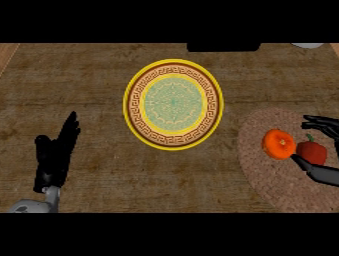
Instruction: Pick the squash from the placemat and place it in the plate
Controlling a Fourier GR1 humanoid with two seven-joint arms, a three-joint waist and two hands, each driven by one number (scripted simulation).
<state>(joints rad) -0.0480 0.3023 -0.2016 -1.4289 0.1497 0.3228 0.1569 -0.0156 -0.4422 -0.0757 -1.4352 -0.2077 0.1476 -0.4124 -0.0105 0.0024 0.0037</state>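
Left robot hand (54,155): matt black, slender tapered fingers, joined below to a pale grey rounded forearm. Right robot hand (333,145): black, glossy, with dark grey segmented thumb.

Counter (68,80), brown wood-grain top: 1 round plate (136,80) at centre; 1 round placemat (275,185) at 4 o'clock from it.

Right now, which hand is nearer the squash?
Right. The right hand is open around the red pepper beside the squash; the left hand rests open far across the counter.
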